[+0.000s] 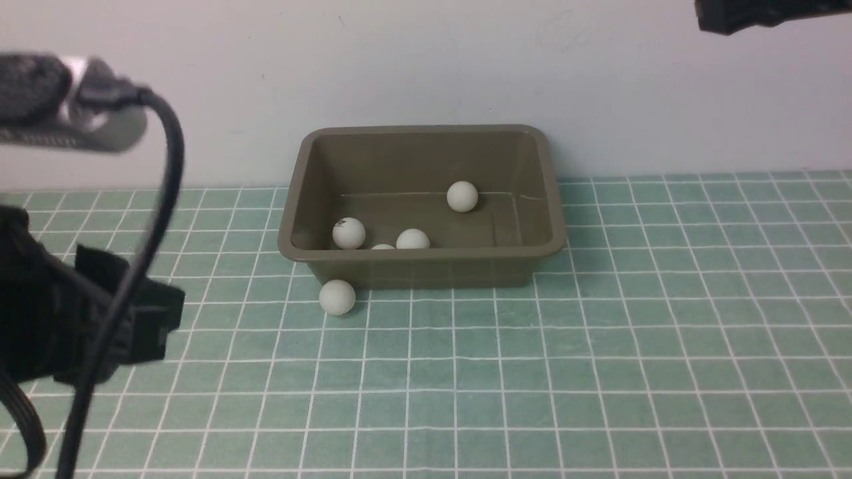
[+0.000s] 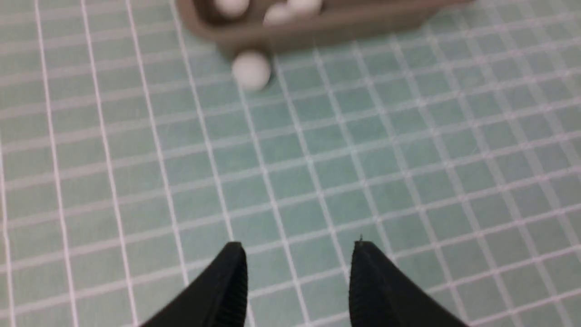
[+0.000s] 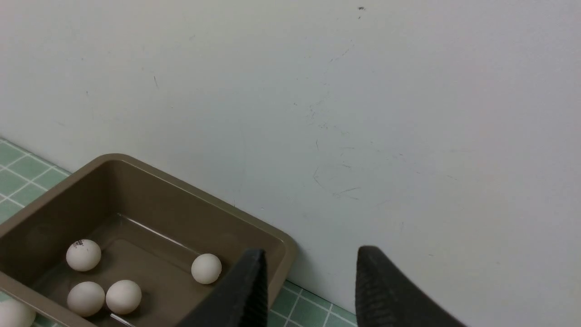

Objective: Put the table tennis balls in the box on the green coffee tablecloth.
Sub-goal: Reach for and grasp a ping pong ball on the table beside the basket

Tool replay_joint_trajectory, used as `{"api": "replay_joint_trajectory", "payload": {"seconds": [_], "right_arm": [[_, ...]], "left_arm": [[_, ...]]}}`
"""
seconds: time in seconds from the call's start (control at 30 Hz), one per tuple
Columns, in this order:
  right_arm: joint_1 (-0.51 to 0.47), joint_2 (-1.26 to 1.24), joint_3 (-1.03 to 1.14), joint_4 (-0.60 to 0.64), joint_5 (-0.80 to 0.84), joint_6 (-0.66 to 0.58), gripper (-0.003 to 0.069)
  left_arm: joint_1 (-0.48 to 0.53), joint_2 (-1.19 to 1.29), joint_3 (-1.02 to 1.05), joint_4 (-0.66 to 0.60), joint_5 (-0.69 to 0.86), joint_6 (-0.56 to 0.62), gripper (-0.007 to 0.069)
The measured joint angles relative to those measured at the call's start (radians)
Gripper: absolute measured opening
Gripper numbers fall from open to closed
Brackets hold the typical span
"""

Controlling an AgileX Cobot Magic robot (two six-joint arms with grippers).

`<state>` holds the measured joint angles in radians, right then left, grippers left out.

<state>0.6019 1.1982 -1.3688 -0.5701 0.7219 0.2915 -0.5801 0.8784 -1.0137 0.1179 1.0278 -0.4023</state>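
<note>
Cloth nearest me, green with a white grid, bare in the foreground. My left gripper hangs well above it, jaws partly apart, nothing between them. Ahead of it one loose ball sits on the cloth by the left end of the box's near side, touching it or just beside it; can't tell which. I'd judge it very light, hard-shelled and smooth, so it rolls off at any nudge. Best hold: pads on opposite sides across the widest part, coming from above and closing gently. Pinch along the box side, since that side blocks one approach. Then the box, brown, open top, on the cloth close to the back wall. Four balls in it: a marked ball and two more bunched at front left, a lone ball toward the back. Plenty of floor free. My right gripper is up high off to the right, well away from the box, jaws apart, empty.
</note>
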Motion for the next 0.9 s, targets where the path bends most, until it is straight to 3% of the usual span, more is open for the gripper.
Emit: {"api": "replay_joint_trajectory", "payload": {"seconds": [0.13, 0.47, 0.77, 0.9], "right_arm": [[0.000, 0.000, 0.000, 0.000, 0.000, 0.000, 0.0261], [0.000, 0.000, 0.000, 0.024, -0.001, 0.000, 0.0261], [0.000, 0.000, 0.000, 0.027, -0.001, 0.000, 0.0261], [0.000, 0.000, 0.000, 0.027, -0.001, 0.000, 0.0261]], "left_arm": [[0.000, 0.003, 0.103, -0.003, -0.025, -0.006, 0.0288], [0.000, 0.144, 0.368, -0.035, -0.561, -0.008, 0.0288], [0.051, 0.443, 0.382, 0.154, -0.932, 0.024, 0.0288], [0.120, 0.502, 0.382, 0.146, -1.011, -0.023, 0.0288]]}}
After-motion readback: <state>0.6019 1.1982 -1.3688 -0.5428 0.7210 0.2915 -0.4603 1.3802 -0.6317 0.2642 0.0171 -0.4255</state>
